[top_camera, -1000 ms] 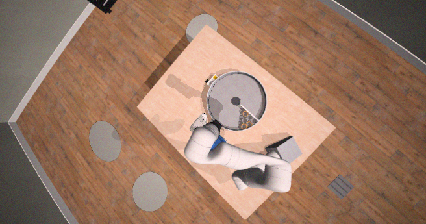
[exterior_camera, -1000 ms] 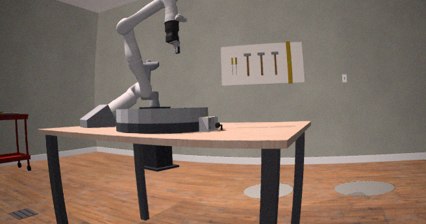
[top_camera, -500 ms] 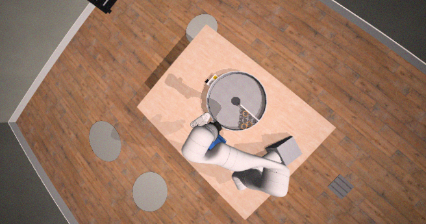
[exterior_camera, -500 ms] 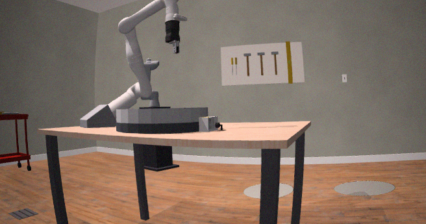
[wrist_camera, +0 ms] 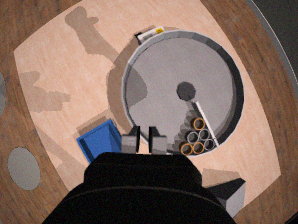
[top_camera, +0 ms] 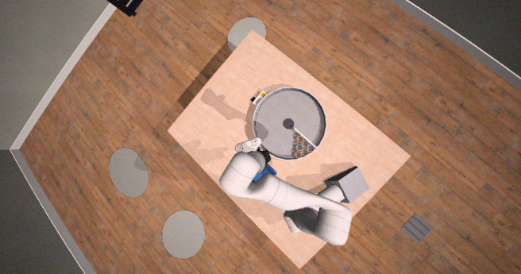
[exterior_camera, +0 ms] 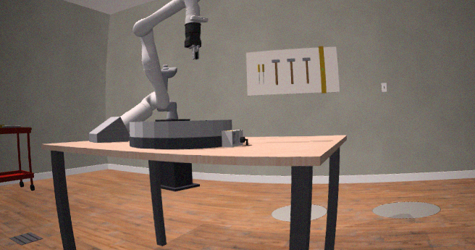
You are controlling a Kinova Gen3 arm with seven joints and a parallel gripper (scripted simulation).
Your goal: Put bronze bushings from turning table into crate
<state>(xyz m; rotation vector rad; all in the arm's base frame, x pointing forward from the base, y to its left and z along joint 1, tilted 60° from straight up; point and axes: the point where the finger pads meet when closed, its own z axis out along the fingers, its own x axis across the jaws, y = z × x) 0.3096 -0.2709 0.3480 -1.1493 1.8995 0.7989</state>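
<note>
- Hanging high above the table (top_camera: 369,151) (exterior_camera: 275,150) (wrist_camera: 50,60), the gripper (top_camera: 267,155) (exterior_camera: 195,56) (wrist_camera: 144,135) points down, its fingers a little apart with nothing between them.
- Three bronze bushings (top_camera: 300,139) (wrist_camera: 195,124) sit on the turning table (top_camera: 278,111) (exterior_camera: 181,128) (wrist_camera: 165,65), right of the fingertips in the wrist view and well below them.
- Three steel bushings (wrist_camera: 188,137) are grouped with them, beside the white bar (top_camera: 305,137) (wrist_camera: 207,124), near the rim.
- Left of the fingers in that view lies the blue crate (top_camera: 265,173) (wrist_camera: 100,142), between the turning table and the table's lower-left edge seen from above.
</note>
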